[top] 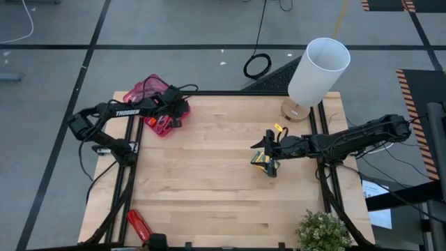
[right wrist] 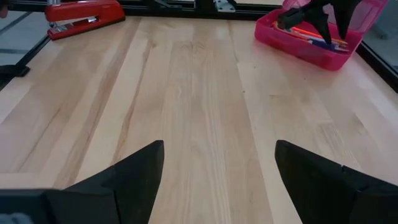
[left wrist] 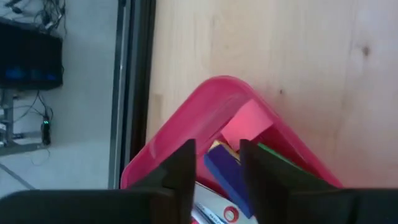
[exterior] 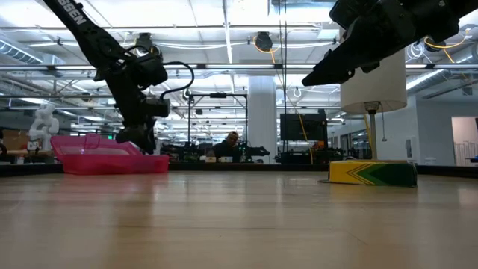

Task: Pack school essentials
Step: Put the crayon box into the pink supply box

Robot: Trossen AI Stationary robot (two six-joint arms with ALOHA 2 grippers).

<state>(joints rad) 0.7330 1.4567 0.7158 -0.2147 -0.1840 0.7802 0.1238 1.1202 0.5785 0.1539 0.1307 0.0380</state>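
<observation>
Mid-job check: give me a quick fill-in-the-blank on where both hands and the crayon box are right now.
1. The left hand hovers over the ____ case.
2. The green-yellow crayon box lies on the ____.
3. The right hand has its fingers ____, holding nothing.
4. The red stapler sits ____ the case.

Missing words: pink; table; open; outside

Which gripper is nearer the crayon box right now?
Right. The right gripper hangs directly over the crayon box; the left gripper is across the table over the pink case.
</observation>
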